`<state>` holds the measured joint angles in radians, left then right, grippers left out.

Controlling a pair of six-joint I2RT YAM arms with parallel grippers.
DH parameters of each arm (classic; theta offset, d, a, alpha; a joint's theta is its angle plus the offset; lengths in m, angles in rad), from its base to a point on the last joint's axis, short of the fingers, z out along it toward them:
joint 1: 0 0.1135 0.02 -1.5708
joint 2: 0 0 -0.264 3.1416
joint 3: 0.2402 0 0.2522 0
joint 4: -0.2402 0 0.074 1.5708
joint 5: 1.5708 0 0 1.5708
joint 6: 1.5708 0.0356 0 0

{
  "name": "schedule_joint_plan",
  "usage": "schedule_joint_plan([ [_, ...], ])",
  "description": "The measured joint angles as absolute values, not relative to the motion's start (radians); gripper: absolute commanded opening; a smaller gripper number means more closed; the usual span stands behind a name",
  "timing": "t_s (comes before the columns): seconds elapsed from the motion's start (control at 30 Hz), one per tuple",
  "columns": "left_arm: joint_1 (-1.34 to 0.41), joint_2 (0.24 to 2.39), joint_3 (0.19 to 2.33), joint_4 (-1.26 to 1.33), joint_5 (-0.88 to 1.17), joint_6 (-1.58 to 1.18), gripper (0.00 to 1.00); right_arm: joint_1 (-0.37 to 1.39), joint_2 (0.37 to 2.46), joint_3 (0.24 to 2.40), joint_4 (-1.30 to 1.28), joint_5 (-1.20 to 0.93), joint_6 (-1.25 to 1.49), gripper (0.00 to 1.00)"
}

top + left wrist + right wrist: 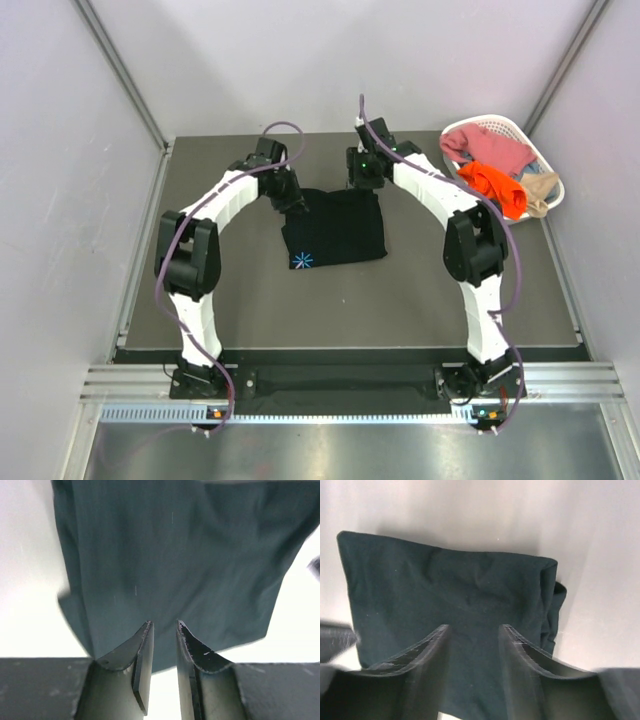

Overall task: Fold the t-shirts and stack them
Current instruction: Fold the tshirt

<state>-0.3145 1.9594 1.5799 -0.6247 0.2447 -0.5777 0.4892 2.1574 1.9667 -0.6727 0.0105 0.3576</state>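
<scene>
The black t-shirt [338, 226] lies folded into a rough rectangle on the dark table, its light-blue starburst mark [302, 260] at the near left corner. My left gripper [295, 203] hovers at the shirt's far left corner. In the left wrist view [164, 624] its fingers stand a narrow gap apart, empty, over the dark cloth [175, 560]. My right gripper [362, 180] is at the shirt's far right edge. In the right wrist view [474, 627] it is open and empty above the cloth [445, 585]. Pink [490, 148], orange [495, 185] and beige [538, 190] shirts lie in the basket.
The white slatted basket [497, 122] stands at the table's far right corner. The dark table mat [350, 300] stretches from the shirt to the near edge. Grey walls and metal rails enclose the left, right and back sides.
</scene>
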Motion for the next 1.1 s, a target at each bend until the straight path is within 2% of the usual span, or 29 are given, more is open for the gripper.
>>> schedule_joint_plan([
  [0.07,-0.296,1.998,1.602,-0.579,0.272,-0.591,0.29,0.472,2.158,1.946,-0.659,-0.03,0.358,0.32],
  [0.27,-0.255,2.152,1.626,-0.465,0.33,-0.657,0.3,0.366,2.201,1.918,-0.568,-0.162,0.369,0.3],
  [0.57,-0.23,2.251,1.771,-0.487,0.35,-0.652,0.31,0.26,2.392,2.027,-0.597,-0.227,0.336,0.36],
  [0.7,-0.229,2.251,1.799,-0.508,0.352,-0.633,0.31,0.269,2.376,2.088,-0.638,-0.171,0.311,0.45],
  [0.9,-0.229,2.207,1.792,-0.539,0.352,-0.625,0.31,0.293,2.283,2.127,-0.689,-0.168,0.277,0.47],
  [1.0,-0.229,2.175,1.79,-0.55,0.351,-0.622,0.32,0.304,2.224,2.091,-0.665,-0.237,0.284,0.41],
  [1.1,-0.229,2.15,1.79,-0.558,0.342,-0.6,0.37,0.314,2.178,2.004,-0.627,-0.313,0.298,0.28],
])
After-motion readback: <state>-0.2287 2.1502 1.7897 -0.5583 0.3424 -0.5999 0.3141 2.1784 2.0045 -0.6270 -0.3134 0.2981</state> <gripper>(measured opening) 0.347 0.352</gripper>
